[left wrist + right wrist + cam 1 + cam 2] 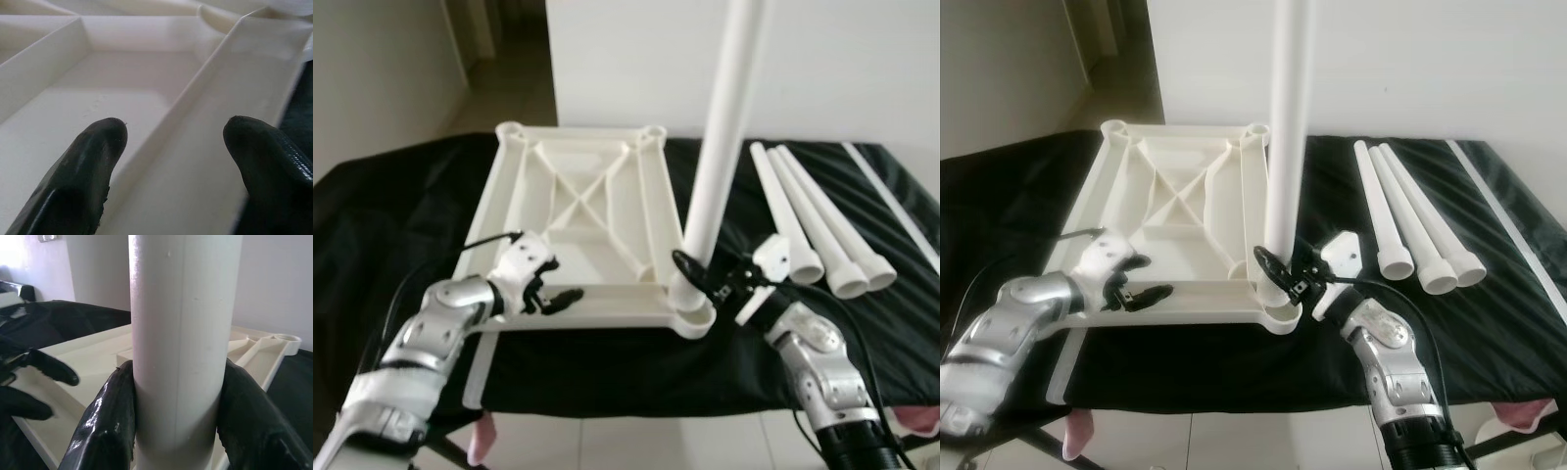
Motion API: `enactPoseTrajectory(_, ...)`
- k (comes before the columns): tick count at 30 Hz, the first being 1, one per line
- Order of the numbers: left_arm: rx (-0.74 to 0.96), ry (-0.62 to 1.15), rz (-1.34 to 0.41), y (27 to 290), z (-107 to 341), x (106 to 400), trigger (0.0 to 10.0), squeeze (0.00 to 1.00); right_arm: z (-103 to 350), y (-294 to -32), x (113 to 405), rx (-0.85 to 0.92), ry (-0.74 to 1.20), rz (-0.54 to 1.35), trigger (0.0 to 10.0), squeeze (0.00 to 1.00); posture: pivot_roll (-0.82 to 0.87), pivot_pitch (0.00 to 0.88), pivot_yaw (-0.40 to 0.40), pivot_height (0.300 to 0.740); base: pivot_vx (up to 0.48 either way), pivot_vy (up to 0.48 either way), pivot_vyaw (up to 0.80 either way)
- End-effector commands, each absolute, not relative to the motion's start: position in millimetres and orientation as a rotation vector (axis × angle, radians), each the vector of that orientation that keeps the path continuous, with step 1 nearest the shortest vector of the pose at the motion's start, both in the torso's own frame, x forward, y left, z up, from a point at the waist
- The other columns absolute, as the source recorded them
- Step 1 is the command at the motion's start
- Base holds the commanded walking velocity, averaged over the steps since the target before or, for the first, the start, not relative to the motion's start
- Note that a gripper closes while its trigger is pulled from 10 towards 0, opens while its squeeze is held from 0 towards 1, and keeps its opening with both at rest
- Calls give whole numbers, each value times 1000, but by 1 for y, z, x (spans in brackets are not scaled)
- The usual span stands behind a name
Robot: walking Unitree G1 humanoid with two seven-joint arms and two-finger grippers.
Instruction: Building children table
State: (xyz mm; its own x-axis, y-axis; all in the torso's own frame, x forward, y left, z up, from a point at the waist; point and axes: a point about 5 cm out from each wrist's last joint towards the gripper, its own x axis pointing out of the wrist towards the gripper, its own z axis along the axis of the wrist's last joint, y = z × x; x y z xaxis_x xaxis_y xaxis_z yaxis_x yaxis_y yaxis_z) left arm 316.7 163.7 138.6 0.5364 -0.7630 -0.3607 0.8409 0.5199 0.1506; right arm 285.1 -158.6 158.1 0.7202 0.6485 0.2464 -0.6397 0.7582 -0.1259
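Ideally the right gripper point(697, 275), clamped on the upright leg point(720, 137), twists it squarely into its socket while the open left gripper point(551, 284) steadies the tabletop point(578, 196) rim between its fingers.

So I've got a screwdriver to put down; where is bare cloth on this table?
Bare black cloth lies left of the upturned tabletop, and a narrower strip between its right rim and the three loose legs. The near right corner is crowded: upright leg, right gripper.
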Motion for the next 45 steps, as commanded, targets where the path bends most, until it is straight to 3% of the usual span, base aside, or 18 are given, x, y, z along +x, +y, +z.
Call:
enactPoseTrajectory(1, 305, 261, -1002, 165, 144, 315, 10000, 0, 148, -164, 283, -48, -245, 721, 10000, 0, 95, 0, -25, 740, 0, 0, 0)
enactPoseTrajectory(16, 296, 269, -986, 172, 151, 308, 10000, 0, 129, -155, 259, -130, -173, 902, 10000, 0, 102, 8, -6, 740, 0, 0, 0)
enactPoseTrajectory(24, 299, 279, -979, 175, 153, 308, 10000, 0, 125, -156, 261, -136, -157, 928, 10000, 0, 103, 17, -2, 740, 0, 0, 0)
enactPoseTrajectory(38, 324, 280, -954, 178, 158, 306, 10000, 0, 115, -169, 277, 85, -20, 893, 10000, 0, 121, 19, -8, 740, 0, 0, 0)
enactPoseTrajectory(45, 328, 273, -945, 178, 160, 306, 10000, 0, 110, -171, 276, 89, -17, 880, 10000, 0, 123, 19, -10, 740, 0, 0, 0)
